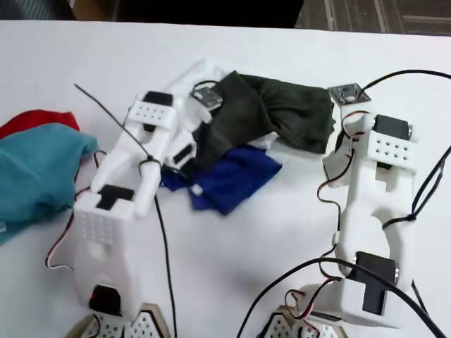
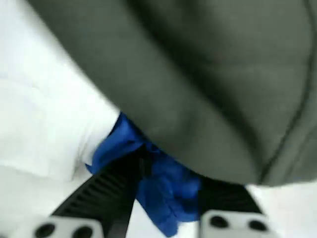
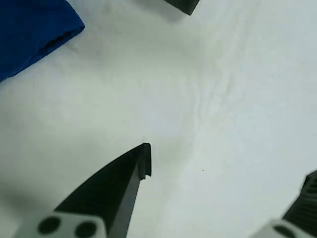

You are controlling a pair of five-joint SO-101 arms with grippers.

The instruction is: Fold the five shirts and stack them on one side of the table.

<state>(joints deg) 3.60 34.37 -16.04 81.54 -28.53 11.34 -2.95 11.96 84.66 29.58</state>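
Note:
A dark green shirt lies crumpled across a white shirt and a blue shirt at mid-table. My left gripper is pushed in under the green shirt's edge. In the left wrist view it is shut on a bunched fold of the blue shirt, with the green shirt draped just above. My right gripper stands open over bare table by the green shirt's right end, holding nothing. The blue shirt's corner lies off to its side.
A teal shirt lies over a red shirt at the table's left edge. Black cables run along the table beside both arm bases. The white table is bare between the arms.

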